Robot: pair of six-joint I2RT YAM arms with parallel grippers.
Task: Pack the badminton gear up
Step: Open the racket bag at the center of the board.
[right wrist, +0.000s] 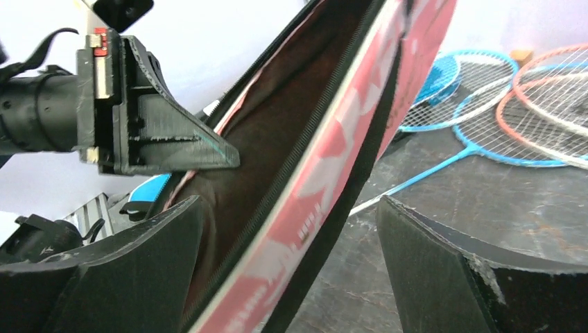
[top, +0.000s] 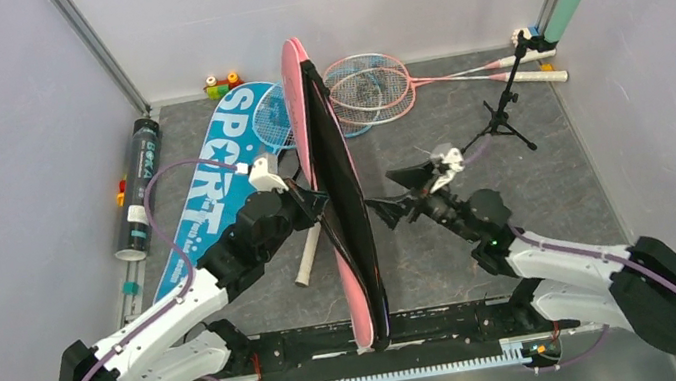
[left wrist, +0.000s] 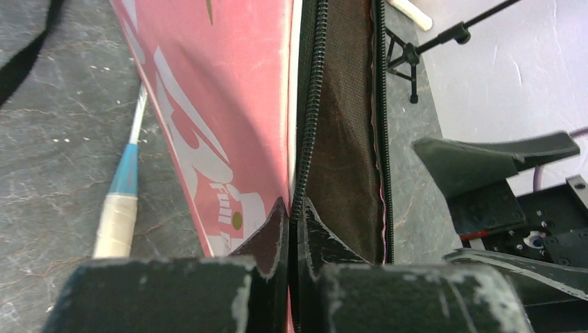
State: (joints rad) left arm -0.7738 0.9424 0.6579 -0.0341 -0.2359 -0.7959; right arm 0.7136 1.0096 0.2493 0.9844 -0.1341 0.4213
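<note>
Left wrist view: left pincer (left wrist: pixel 294 208) clamped on zipper edge of pink racket bag (left wrist: pixel 229 104); right pincer (right wrist: pixel 290 202) wide open, beside it, gripping nothing.

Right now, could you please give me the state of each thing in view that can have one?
pink racket bag, unzipped, held up on edge.
left gripper, shut on the bag's zipper edge.
right gripper, open, nothing between its fingers.
blue racket bag, lying flat; zip cannot be told.
dark tube, lying on its side.
rackets, lying loose, not bagged.
tripod stand, upright.
</note>
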